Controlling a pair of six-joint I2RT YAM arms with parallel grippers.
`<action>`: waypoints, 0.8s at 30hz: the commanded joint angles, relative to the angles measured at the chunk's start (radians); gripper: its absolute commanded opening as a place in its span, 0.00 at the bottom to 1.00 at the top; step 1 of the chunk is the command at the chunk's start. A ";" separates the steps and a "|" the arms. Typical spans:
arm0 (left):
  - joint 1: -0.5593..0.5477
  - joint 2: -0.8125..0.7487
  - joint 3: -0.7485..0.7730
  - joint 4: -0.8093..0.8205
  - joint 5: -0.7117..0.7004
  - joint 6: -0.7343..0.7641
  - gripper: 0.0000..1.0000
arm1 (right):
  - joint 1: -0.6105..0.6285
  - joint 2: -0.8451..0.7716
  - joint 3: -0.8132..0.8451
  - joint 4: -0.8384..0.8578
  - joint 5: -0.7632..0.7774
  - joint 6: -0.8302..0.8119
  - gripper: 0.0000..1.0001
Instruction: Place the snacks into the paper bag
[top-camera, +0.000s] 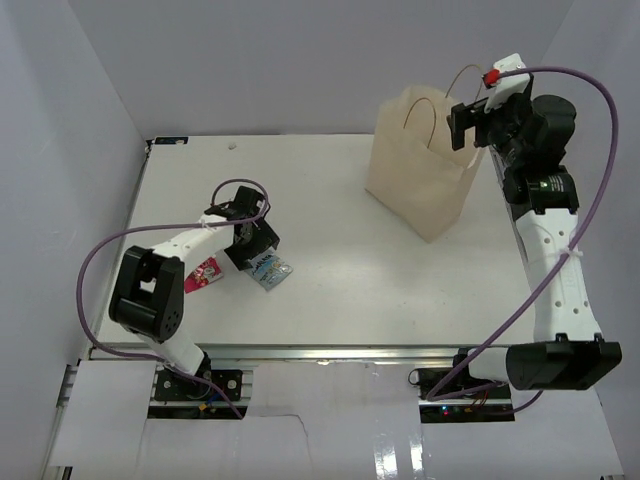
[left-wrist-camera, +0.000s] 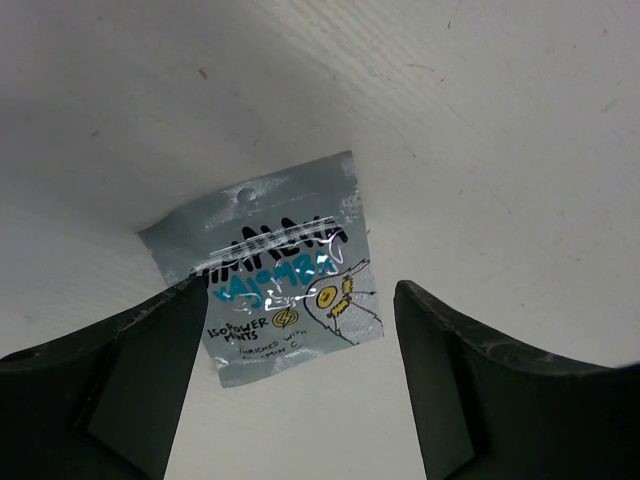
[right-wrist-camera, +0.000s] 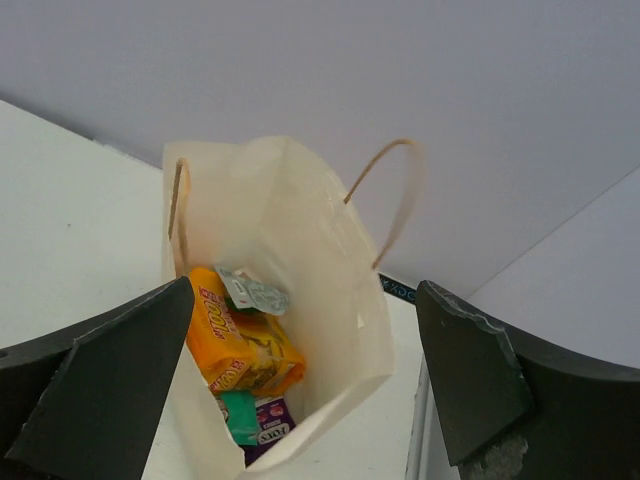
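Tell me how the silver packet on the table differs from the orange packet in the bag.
The silver packet lies flat on the table; the orange packet leans tilted inside the paper bag. Nothing covers the silver packet; a small pale packet rests on the orange packet. Both are snack packets.

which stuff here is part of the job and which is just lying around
Job: tan kraft paper bag; silver-blue foil packet; red-pink foil packet; in the bag, orange packet, small silver packet, green packet, purple packet.
Not the job: purple cables; white table.
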 joint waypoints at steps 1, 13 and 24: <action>-0.041 0.093 0.127 -0.157 -0.102 -0.036 0.85 | -0.020 -0.090 -0.027 0.006 -0.063 0.028 0.97; -0.114 0.328 0.221 -0.309 -0.140 -0.050 0.77 | -0.081 -0.211 -0.179 -0.020 -0.110 0.065 0.98; -0.116 0.291 0.221 -0.241 -0.078 0.019 0.17 | -0.089 -0.271 -0.195 -0.045 -0.272 0.065 0.98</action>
